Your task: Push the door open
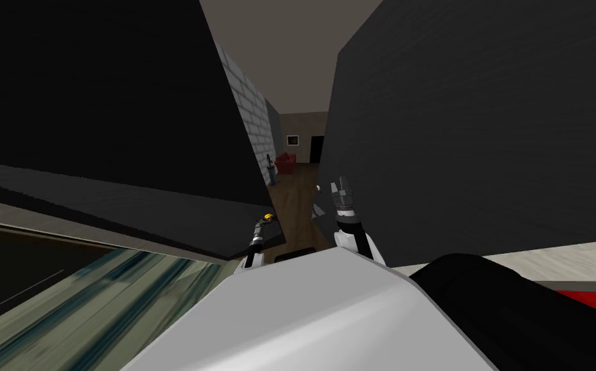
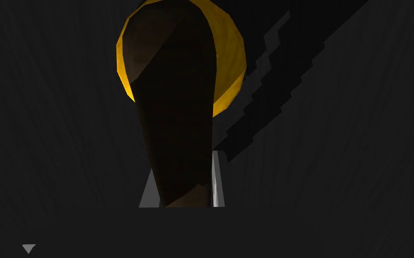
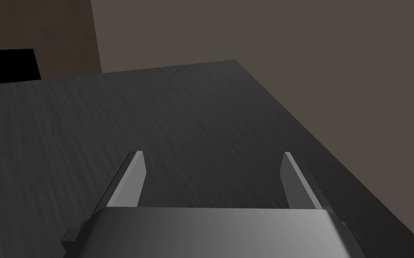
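**A:** Door position?
**B:** The door [image 1: 129, 116] is the big dark slab on the left, its near edge ending mid-scene. The handle [image 2: 174, 112] sits at that edge: a dark lever on a yellow disc [image 2: 230, 49].
**A:** Left gripper?
**B:** The left gripper [image 2: 183, 165] is pinching the handle, fingers tight against both of its sides.
**A:** Right?
**B:** The right gripper [image 3: 212, 154] is spread wide with nothing between the fingers. It points along a second dark grained panel [image 3: 201, 103] on the right. Can't tell whether it touches.
**A:** Between the two slabs?
**B:** A gap. Far through it are a wood floor [image 1: 296, 193], a grey brick wall [image 1: 251, 116] on the left, and a red sofa [image 1: 285, 162] at the far end.
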Robot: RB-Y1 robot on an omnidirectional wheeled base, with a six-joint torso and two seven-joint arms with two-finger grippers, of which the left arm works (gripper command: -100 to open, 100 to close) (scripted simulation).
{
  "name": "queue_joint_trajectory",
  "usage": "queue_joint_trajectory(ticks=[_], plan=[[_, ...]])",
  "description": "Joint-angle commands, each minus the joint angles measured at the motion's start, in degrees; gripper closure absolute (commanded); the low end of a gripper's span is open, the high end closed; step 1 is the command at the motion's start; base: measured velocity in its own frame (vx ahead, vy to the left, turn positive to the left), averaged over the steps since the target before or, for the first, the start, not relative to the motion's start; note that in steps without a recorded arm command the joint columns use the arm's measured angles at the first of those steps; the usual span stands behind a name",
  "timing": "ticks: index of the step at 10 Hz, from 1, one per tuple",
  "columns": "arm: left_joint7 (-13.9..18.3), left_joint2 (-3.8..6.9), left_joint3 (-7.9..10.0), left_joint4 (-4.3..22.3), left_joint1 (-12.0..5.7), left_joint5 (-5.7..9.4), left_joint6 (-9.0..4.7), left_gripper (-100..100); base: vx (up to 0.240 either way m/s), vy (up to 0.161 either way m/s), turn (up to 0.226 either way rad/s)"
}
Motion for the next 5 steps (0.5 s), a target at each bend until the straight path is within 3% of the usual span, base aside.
queue_joint_trajectory(ticks=[1, 5], plan=[[-1.18, -0.08, 1.57, -0.97, -0.20, 0.71, 0.27, 100, 0.173, -0.057, 0.102], [-3.67, -2.06, 4.06, -0.25, -1.01, 1.98, 0.51, 100, 0.183, -0.076, 0.094]])
